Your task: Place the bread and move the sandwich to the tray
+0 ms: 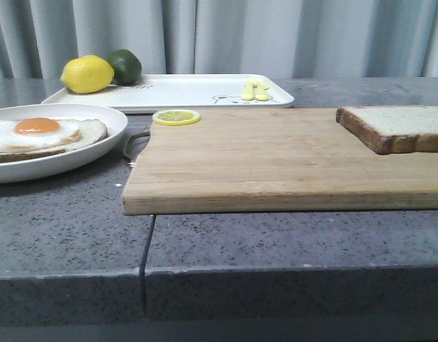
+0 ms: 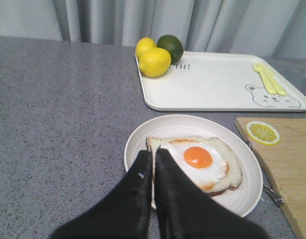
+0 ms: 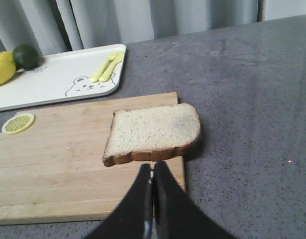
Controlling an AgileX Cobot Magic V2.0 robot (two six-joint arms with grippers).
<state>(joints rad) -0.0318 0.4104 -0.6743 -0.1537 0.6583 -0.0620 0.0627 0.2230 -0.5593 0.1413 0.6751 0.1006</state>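
Left end effector short of sandwich

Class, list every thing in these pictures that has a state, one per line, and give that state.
bread: lying flat on the cutting board, untouched
sandwich: open-faced, egg on top, on the round plate
tray: holds lemons, lime, cutlery
left gripper: shut, empty
right gripper: shut, empty

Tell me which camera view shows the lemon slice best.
The left wrist view: the lemon slice shows its round face and segments, lying on the cutting board's corner. The right wrist view shows it smaller, at the picture's edge. The front view shows it flattened.
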